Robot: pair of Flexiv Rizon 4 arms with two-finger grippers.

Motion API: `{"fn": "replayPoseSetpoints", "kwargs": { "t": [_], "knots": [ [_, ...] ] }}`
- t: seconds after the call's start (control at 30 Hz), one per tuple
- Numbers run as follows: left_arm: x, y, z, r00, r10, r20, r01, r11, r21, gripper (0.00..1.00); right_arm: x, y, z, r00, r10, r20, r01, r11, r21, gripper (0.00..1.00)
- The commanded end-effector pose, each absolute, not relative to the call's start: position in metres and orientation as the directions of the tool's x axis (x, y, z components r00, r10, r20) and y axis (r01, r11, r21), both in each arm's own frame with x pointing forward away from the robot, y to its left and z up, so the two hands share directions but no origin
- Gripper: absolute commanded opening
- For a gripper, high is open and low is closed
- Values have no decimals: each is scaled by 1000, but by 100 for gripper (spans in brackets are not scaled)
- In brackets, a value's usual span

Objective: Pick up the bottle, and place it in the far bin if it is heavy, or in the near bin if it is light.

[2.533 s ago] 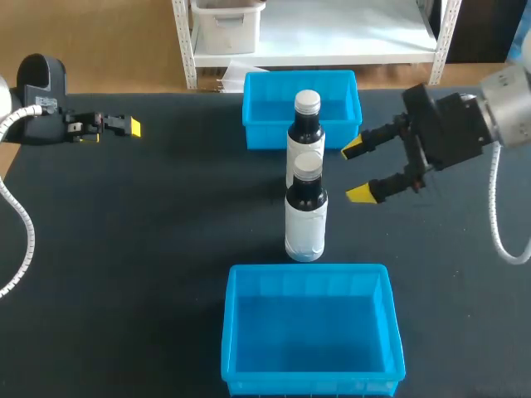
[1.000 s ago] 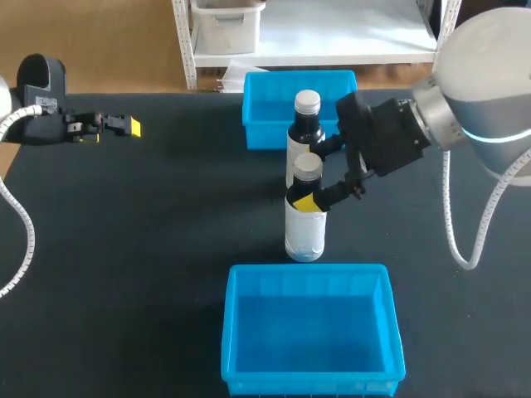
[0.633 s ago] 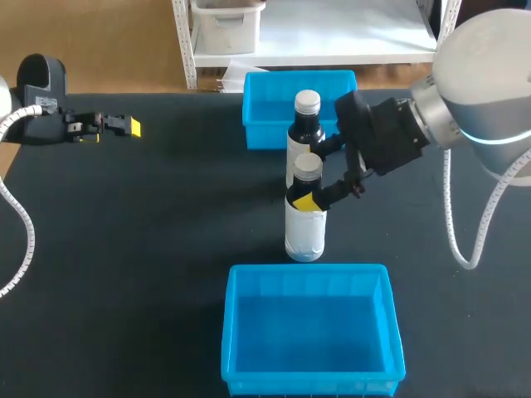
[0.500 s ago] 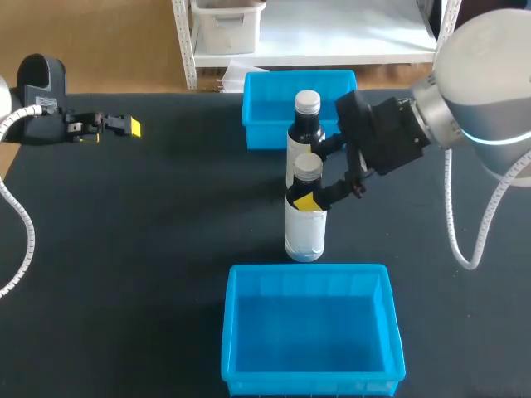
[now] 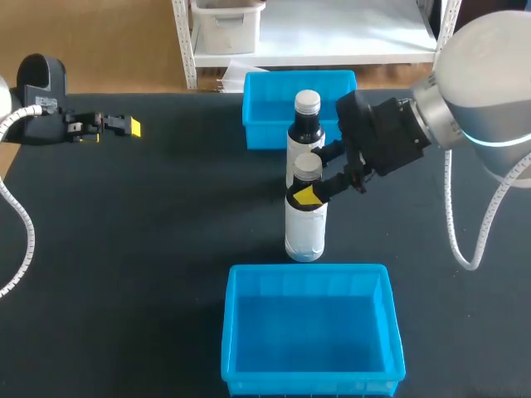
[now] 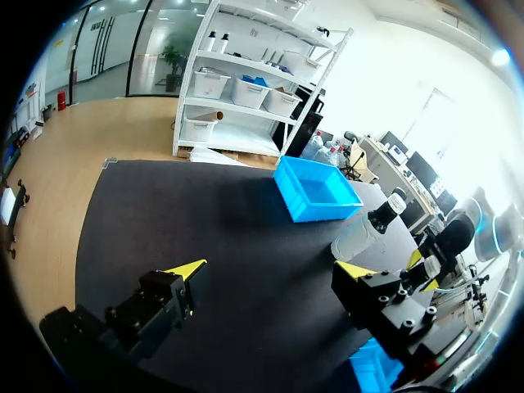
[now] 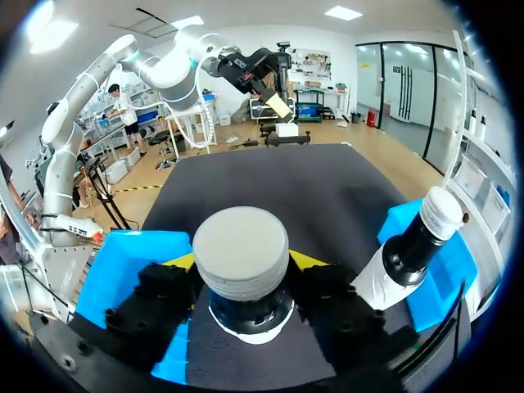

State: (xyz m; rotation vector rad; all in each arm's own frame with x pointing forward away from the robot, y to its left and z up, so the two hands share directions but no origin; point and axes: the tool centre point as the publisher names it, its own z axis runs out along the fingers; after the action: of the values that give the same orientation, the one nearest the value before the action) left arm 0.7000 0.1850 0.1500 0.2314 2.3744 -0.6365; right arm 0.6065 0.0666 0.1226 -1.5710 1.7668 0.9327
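Note:
Two dark bottles with white labels and grey caps stand in a row mid-table. My right gripper (image 5: 312,179) reaches in from the right and is closing on the neck of the near bottle (image 5: 305,224). In the right wrist view the near bottle's cap (image 7: 240,250) fills the gap between the fingers of the right gripper (image 7: 243,264), which are closing in on it from both sides. The far bottle (image 5: 304,124) (image 7: 413,246) stands just behind it. The far bin (image 5: 259,124) and the near bin (image 5: 236,332) are blue. My left gripper (image 5: 116,126) (image 6: 270,270) hangs open at the far left.
The far bottle stands directly in front of the far bin (image 6: 315,190), close beside my right gripper's fingers. The near bin's rim lies just in front of the near bottle. Bare black tabletop (image 5: 149,232) stretches to the left.
My right gripper's fingers have closed in on the near bottle's neck; its visible yellow tip has shifted slightly up against it. Both bottles and my left arm have stayed put.

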Motion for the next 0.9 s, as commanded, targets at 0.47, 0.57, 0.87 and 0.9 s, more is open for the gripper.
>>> {"fn": "replayPoseSetpoints", "kwargs": {
  "t": [0.47, 0.57, 0.87, 0.9],
  "knots": [
    [700, 185, 150, -767, 0, -642, 321, 866, -383, 100, 604, 63, 132, -114, -575, -810, -994, 64, 94, 0],
    [700, 185, 150, -767, 0, -642, 321, 866, -383, 100, 604, 60, 140, -101, -573, -813, -995, 67, 76, 0],
    [700, 185, 150, -767, 0, -642, 321, 866, -383, 100, 600, 54, 185, -47, -569, -821, -997, 78, 3, 0],
    [700, 185, 150, -767, 0, -642, 321, 866, -383, 100, 600, 54, 190, -41, -569, -822, -997, 78, -4, 0]
  ]
}}
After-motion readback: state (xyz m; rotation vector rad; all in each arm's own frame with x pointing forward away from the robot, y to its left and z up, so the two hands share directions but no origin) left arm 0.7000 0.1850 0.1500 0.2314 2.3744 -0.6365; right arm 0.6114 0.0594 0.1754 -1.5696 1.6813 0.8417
